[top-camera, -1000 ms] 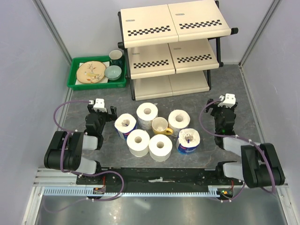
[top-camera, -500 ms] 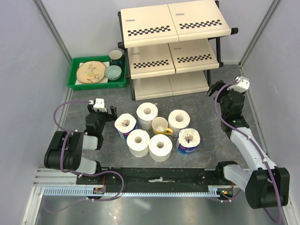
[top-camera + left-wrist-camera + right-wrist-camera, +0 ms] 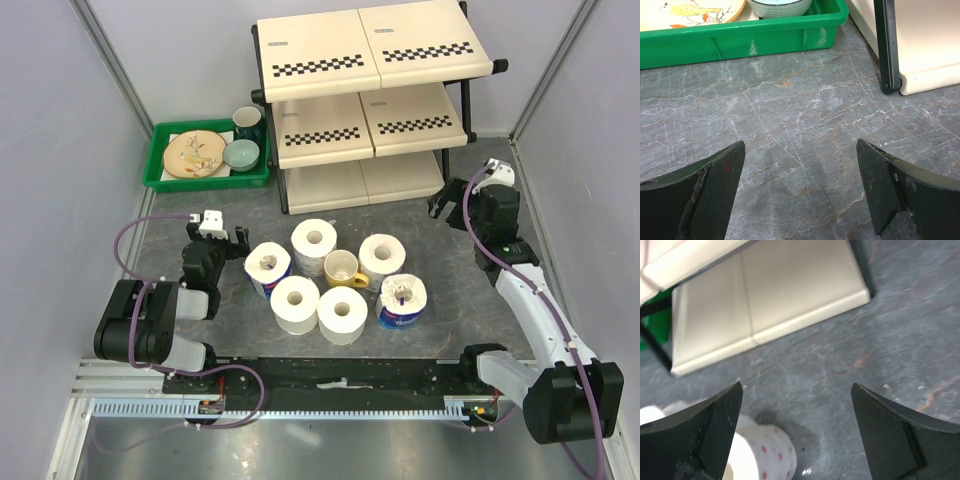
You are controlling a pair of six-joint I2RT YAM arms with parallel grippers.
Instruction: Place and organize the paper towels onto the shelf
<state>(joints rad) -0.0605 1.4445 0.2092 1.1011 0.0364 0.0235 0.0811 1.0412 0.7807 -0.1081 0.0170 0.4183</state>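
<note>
Six paper towels stand in a cluster on the grey table. There are two blue-wrapped rolls (image 3: 268,270) (image 3: 402,300), two plain rolls (image 3: 314,241) (image 3: 295,304), and two more white ones (image 3: 380,256) (image 3: 342,314). The three-tier shelf (image 3: 370,90) stands at the back with nothing on it. My left gripper (image 3: 215,236) is open and empty, low over the table left of the cluster; its wrist view (image 3: 800,147) shows bare table between the jaws. My right gripper (image 3: 447,201) is open and empty, raised by the shelf's front right leg. In its view (image 3: 796,390) a dotted floral roll (image 3: 760,455) lies below the left finger.
A yellow mug (image 3: 343,268) stands in the middle of the rolls. A green tray (image 3: 165,175) with a plate, a bowl and a dark cup sits left of the shelf, and its wall shows in the left wrist view (image 3: 740,40). The shelf's bottom panel (image 3: 765,295) lies ahead of the right gripper.
My right arm has lifted and swung back from beside the rolls toward the shelf's right front corner, then turned left. The left arm and the rolls have not moved.
</note>
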